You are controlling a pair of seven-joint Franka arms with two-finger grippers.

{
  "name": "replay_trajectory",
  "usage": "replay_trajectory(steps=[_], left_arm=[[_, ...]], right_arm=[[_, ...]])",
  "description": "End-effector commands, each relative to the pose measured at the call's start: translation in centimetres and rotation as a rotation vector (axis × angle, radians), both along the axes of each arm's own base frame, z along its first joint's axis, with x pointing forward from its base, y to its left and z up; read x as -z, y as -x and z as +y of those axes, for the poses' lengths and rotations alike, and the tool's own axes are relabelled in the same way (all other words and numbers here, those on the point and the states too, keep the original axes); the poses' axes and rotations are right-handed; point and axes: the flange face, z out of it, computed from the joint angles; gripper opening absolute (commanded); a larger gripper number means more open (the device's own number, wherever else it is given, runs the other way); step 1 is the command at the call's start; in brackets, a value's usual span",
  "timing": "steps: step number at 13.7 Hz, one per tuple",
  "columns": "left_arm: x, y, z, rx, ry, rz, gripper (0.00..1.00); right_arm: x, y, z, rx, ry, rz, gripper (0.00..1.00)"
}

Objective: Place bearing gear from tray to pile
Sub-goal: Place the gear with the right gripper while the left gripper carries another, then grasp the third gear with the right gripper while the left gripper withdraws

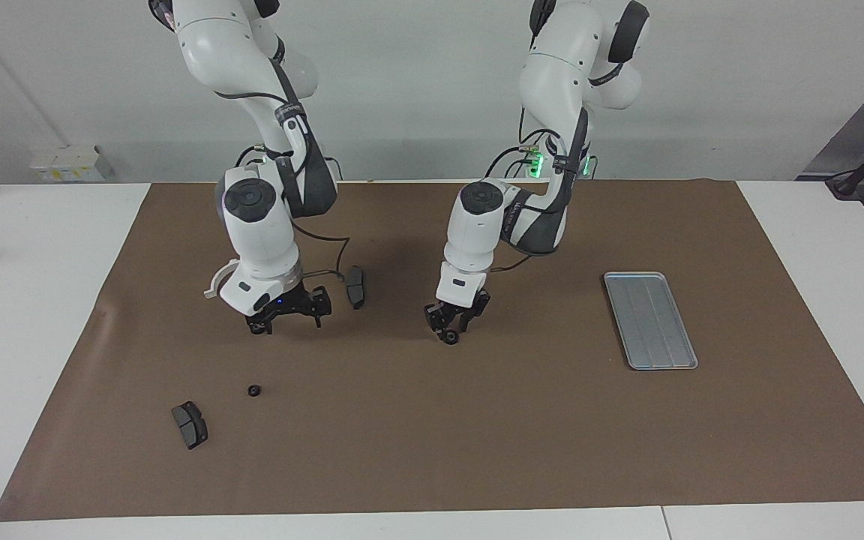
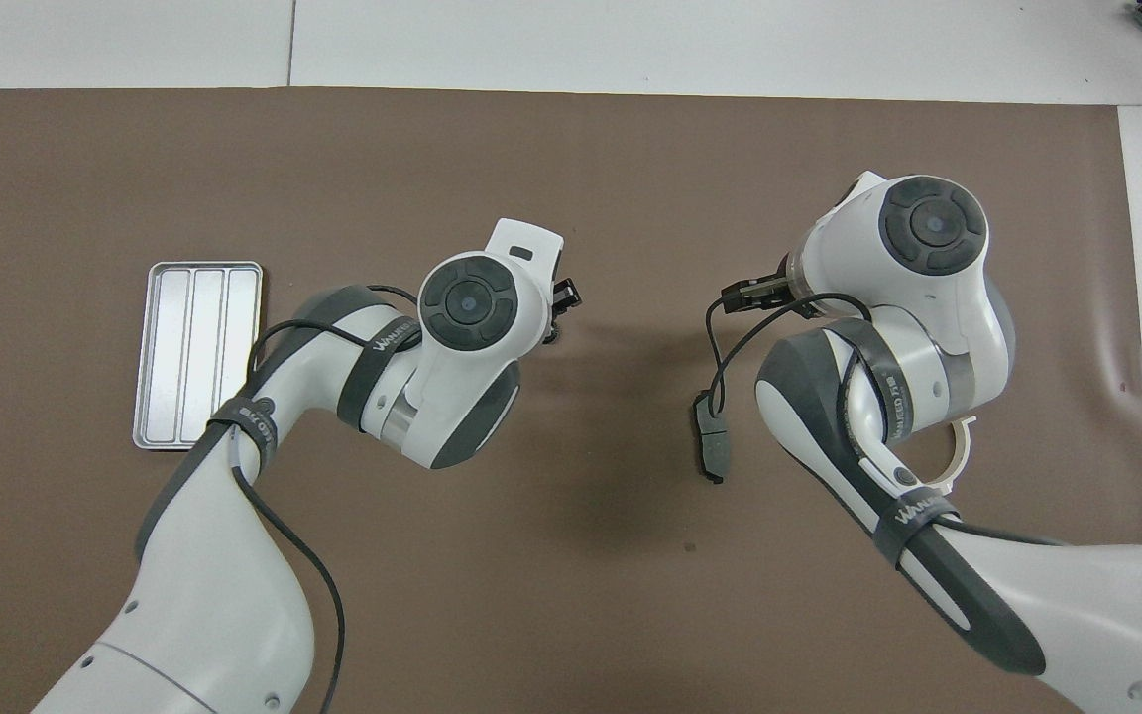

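right pincer [image 1: 287,321] hangs spread wide just beside a brake pad [image 1: 355,286]. left pincer [image 1: 453,319], also spread, stands over the small gear [image 1: 449,337] mid-counter [image 1: 477,435], well apart from the bare tray [image 1: 649,364]; the other parts lie toward the right arm's end.

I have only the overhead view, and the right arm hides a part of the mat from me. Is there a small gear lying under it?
Observer: Yes. In the facing view, one small black gear lies on the mat, farther from the robots than the brake pad you can see.
Operator: Is something else lying near that gear?
Observer: A second dark brake pad lies beside it, more toward the right arm's end of the table.
Operator: And the right gripper, how does it stand?
Observer: The right gripper is open and hangs low over the mat.
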Motion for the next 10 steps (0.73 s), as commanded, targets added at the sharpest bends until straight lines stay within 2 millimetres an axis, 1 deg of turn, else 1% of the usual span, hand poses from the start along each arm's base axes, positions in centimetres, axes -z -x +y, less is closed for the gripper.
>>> replay_trajectory(steps=[1, 3, 4, 5, 6, 7, 8, 9, 10], left_arm=[[-6.8, -1.1, 7.6, 0.040, -0.048, 0.007, 1.00], [-9.6, -2.2, 14.1, 0.153, -0.095, 0.044, 1.00], [-10.6, -2.5, 17.0, 0.240, -0.119, 0.061, 1.00], [-11.6, -2.7, 19.8, 0.330, -0.138, 0.075, 1.00], [-12.5, -2.8, 22.3, 0.387, -0.149, 0.092, 1.00], [-13.4, -2.8, 25.4, 0.422, -0.156, 0.104, 1.00], [-14.4, -2.6, 27.9, 0.475, -0.163, 0.109, 1.00], [-15.2, -2.3, 30.1, 0.537, -0.169, 0.120, 1.00], [-16.1, -2.0, 32.5, 0.576, -0.171, 0.117, 1.00]], right_arm=[[0.2, -1.5, 3.9, 0.031, -0.050, -0.028, 1.00], [1.2, -1.5, 9.3, 0.025, -0.080, -0.057, 0.99], [2.9, -0.8, 11.8, 0.018, -0.086, -0.040, 0.97], [3.8, -0.7, 14.0, 0.028, -0.093, -0.037, 0.95], [4.8, 0.0, 16.9, 0.029, -0.088, -0.037, 0.90], [6.0, 0.9, 18.7, 0.039, -0.068, -0.039, 0.86], [7.3, 1.6, 20.1, 0.055, -0.049, -0.038, 0.83], [7.7, 2.3, 21.8, 0.073, -0.056, -0.048, 0.81], [7.9, 2.6, 23.1, 0.079, -0.070, -0.058, 0.80]])
